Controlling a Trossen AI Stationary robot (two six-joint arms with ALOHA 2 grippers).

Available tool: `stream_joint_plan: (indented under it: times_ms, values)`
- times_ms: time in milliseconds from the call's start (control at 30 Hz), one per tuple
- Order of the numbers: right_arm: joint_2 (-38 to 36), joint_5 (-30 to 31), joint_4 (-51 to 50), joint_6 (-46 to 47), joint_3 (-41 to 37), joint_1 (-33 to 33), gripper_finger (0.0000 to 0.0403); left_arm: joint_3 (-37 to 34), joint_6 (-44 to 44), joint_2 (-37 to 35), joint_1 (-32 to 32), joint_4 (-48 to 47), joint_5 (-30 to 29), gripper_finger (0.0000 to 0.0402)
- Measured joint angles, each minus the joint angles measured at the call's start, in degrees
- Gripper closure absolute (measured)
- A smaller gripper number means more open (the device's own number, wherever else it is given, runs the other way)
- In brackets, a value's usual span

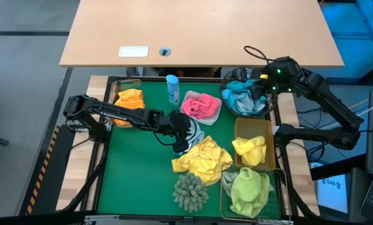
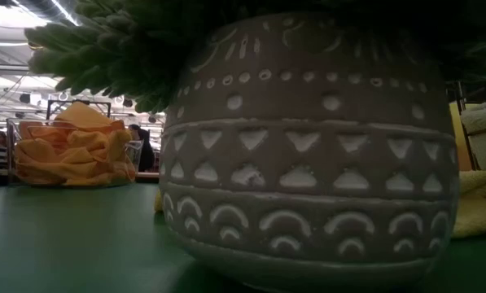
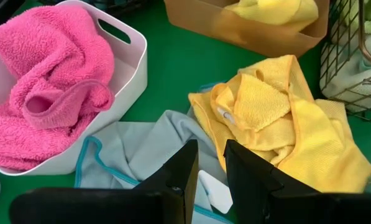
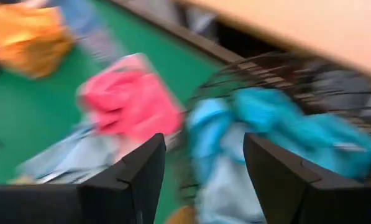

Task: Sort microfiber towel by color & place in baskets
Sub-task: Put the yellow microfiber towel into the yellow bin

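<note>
My left gripper [image 1: 181, 147] [image 3: 211, 167] hovers over the green mat, its fingers a narrow gap apart and nothing between them. Beneath it lies a pale grey towel with a teal hem [image 3: 126, 155]. Beside that lies a crumpled yellow towel [image 3: 278, 118] [image 1: 202, 157]. My right gripper [image 1: 265, 87] [image 4: 204, 168] stands open above the round black mesh basket [image 1: 227, 84], which holds teal-blue towels [image 4: 284, 124]. Pink towels [image 3: 42, 81] fill the white tub [image 3: 132, 68].
Orange towels lie in the clear tub [image 1: 129, 100] at the back left. One gold basket [image 1: 239, 128] holds yellow towels, the gold wire basket [image 1: 227, 209] holds pale green ones. A blue bottle [image 1: 172, 87] stands at the back, and a potted shaggy clump [image 1: 190, 191] at the front.
</note>
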Motion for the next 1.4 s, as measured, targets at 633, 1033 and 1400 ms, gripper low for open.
stream_joint_plan:
  times_ms: [633, 1033, 1400]
  values:
    - [1.1, -17.7, 33.1, 1.7, -17.7, 30.6, 0.0188, 0.0, 0.0, 0.0, 0.0, 0.0, 0.0, 0.0324]
    - [13.2, 2.0, 45.0, 1.3, -25.2, 46.8, 0.0188, 0.0, 0.0, 0.0, 0.0, 0.1, 0.0, 0.0324]
    - [27.6, 4.6, 48.9, 1.1, -25.2, 48.8, 0.0188, 0.0, 0.0, 0.0, 0.0, 0.4, -0.1, 0.0325]
